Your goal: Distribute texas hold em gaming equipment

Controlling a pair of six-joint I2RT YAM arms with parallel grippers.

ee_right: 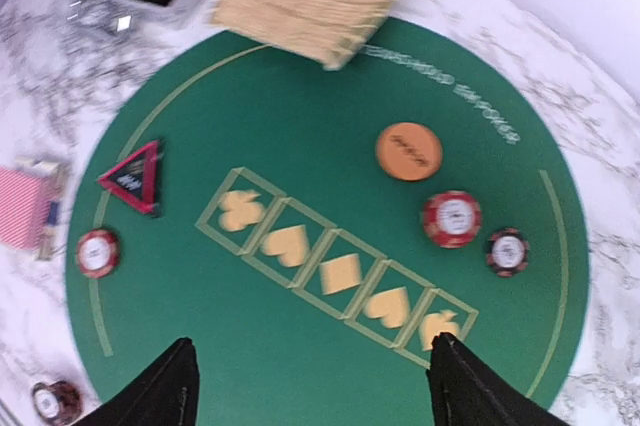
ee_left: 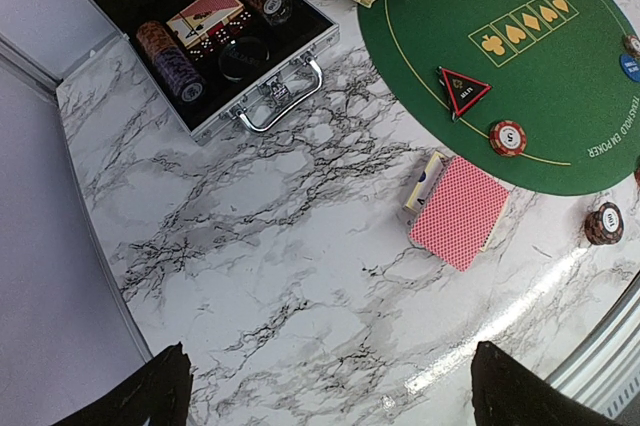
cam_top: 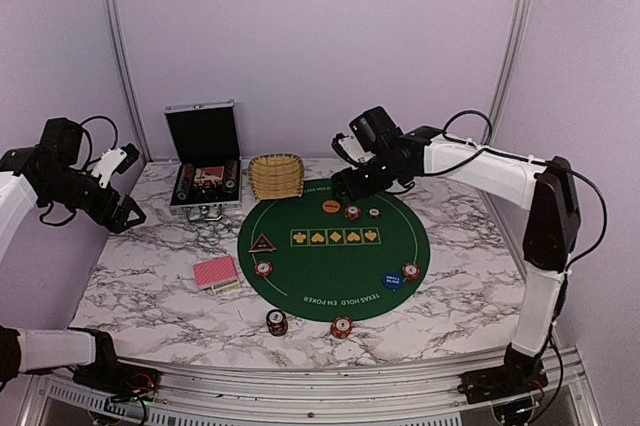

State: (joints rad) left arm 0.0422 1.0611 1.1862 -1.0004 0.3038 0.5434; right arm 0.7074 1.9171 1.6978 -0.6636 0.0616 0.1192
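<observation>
On the round green mat point(cam_top: 330, 261) lie an orange disc point(ee_right: 409, 151), a red-and-white chip point(ee_right: 451, 218), a darker chip point(ee_right: 507, 251), a dark triangular marker point(ee_right: 135, 178) and a blue disc point(cam_top: 391, 280). Two more chips point(cam_top: 277, 321) point(cam_top: 342, 327) sit off the mat's near edge. A red-backed card deck point(ee_left: 460, 211) rests on the marble left of the mat. My right gripper point(ee_right: 312, 346) hangs open and empty above the mat's far side. Far out to the left, my left gripper point(ee_left: 325, 376) is raised over bare marble, wide open and empty.
An open silver-edged black case point(ee_left: 215, 46) holding chip rolls and a card box stands at the back left. A wicker basket point(cam_top: 276, 176) sits beside it at the mat's far edge. Purple walls close in the table at the back and on both sides.
</observation>
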